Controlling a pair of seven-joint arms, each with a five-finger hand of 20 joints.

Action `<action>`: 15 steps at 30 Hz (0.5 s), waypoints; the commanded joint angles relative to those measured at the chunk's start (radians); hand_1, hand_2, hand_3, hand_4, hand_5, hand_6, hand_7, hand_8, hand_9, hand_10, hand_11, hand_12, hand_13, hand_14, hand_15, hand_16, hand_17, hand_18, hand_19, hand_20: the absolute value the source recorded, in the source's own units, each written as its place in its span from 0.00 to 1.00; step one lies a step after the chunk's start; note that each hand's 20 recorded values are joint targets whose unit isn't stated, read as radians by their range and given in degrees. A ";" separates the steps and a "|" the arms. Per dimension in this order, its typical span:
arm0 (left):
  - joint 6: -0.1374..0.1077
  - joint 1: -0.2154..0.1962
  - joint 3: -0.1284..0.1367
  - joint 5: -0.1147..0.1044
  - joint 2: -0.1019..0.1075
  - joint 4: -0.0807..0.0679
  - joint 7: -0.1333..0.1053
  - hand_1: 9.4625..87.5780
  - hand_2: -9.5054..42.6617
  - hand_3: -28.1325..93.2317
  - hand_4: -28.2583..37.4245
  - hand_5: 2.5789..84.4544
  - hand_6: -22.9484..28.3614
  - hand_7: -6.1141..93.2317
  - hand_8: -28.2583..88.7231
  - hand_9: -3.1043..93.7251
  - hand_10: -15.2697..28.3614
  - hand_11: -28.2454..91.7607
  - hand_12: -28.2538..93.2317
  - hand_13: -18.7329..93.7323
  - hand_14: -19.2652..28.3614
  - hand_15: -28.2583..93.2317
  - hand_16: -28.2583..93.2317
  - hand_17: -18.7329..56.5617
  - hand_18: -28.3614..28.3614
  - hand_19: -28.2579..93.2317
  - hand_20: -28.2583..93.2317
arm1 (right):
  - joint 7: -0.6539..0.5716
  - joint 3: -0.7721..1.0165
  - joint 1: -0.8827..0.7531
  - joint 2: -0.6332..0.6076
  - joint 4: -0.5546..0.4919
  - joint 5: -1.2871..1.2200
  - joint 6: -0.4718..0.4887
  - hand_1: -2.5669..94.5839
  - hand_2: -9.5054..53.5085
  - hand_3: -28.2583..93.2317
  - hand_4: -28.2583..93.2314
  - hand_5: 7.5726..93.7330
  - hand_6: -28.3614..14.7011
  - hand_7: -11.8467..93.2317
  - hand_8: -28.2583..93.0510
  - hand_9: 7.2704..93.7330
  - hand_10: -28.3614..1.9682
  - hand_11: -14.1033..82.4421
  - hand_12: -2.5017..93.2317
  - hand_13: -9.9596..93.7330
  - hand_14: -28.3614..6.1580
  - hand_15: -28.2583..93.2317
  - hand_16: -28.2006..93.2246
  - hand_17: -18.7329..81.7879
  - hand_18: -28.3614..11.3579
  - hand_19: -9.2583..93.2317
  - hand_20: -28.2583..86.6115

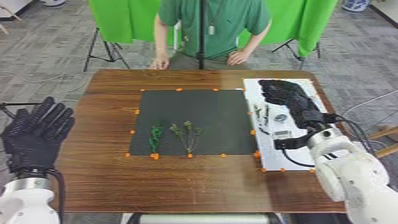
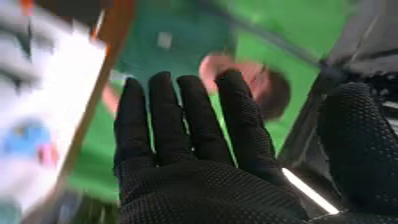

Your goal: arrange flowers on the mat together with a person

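My right hand is over the far part of the white sheet on the table's right side. In the right wrist view the right hand is open, its fingers straight with nothing held. My left hand is open beside the table's left edge. On the dark mat lie a green stem and, to its right, a sprig with small pale tips, both near the mat's near edge. Several small stems lie on the white sheet, left of the right forearm.
A person stands at the table's far side, hands by the far edge. Small orange markers surround the mat and line the sheet's near edge. A round item and a small box-like item lie on the sheet.
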State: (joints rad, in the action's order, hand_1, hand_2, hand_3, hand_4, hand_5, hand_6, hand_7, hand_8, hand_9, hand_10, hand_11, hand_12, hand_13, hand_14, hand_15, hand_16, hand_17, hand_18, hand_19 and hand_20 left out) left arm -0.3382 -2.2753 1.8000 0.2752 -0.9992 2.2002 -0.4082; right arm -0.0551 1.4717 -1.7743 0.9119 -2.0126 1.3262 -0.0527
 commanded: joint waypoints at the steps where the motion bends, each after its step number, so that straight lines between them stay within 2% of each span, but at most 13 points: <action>1: -0.001 -0.037 0.014 -0.031 -0.020 0.009 -0.026 0.13 0.44 0.88 0.00 0.53 0.60 0.19 0.16 0.44 0.70 0.38 0.30 0.42 0.71 0.47 0.17 0.18 0.78 0.54 0.35 | 0.203 0.037 -0.078 -0.006 -0.008 -0.592 -0.051 0.16 0.30 0.85 0.06 0.35 0.54 0.21 0.17 0.36 0.42 0.18 0.19 0.39 0.44 0.29 0.42 0.31 0.33 0.38 0.34; 3: -0.003 -0.041 0.019 -0.030 -0.024 0.009 -0.025 0.14 0.44 0.88 0.00 0.53 0.60 0.19 0.16 0.44 0.70 0.38 0.30 0.42 0.71 0.47 0.18 0.18 0.78 0.54 0.35 | 0.191 0.045 -0.086 0.015 -0.009 -0.587 -0.040 0.16 0.30 0.85 0.06 0.36 0.54 0.21 0.17 0.36 0.43 0.18 0.19 0.39 0.44 0.29 0.42 0.30 0.32 0.38 0.35; 7: -0.002 -0.040 0.012 -0.057 -0.025 0.010 -0.036 0.14 0.43 0.89 0.00 0.53 0.60 0.19 0.16 0.44 0.70 0.38 0.30 0.42 0.71 0.47 0.18 0.18 0.78 0.54 0.35 | 0.196 0.042 -0.094 0.028 -0.013 -0.599 -0.047 0.16 0.30 0.85 0.06 0.39 0.54 0.22 0.17 0.37 0.42 0.19 0.20 0.40 0.42 0.30 0.42 0.30 0.31 0.39 0.35; 9: -0.002 -0.035 0.012 -0.048 -0.023 0.009 -0.031 0.14 0.43 0.88 0.00 0.53 0.60 0.19 0.16 0.44 0.70 0.38 0.30 0.42 0.71 0.47 0.18 0.18 0.78 0.54 0.35 | 0.198 0.043 -0.101 0.028 -0.020 -0.597 -0.052 0.16 0.31 0.85 0.06 0.39 0.54 0.22 0.17 0.37 0.42 0.19 0.20 0.40 0.42 0.30 0.42 0.30 0.30 0.39 0.36; 15: -0.004 -0.028 0.008 -0.055 -0.020 0.007 -0.029 0.14 0.43 0.89 0.00 0.53 0.60 0.20 0.16 0.44 0.69 0.38 0.30 0.42 0.71 0.47 0.18 0.18 0.78 0.54 0.35 | 0.202 0.044 -0.111 0.037 -0.026 -0.598 -0.066 0.16 0.31 0.86 0.06 0.41 0.55 0.23 0.17 0.40 0.41 0.20 0.20 0.42 0.40 0.31 0.42 0.30 0.30 0.40 0.36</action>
State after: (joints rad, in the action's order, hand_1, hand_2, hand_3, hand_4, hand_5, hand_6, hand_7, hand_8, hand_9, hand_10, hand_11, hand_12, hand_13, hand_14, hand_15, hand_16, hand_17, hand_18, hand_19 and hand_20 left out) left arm -0.3385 -2.2961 1.8170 0.2278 -1.0168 2.2096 -0.4365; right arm 0.1380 1.5111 -1.8623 0.9349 -2.0280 0.6944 -0.0983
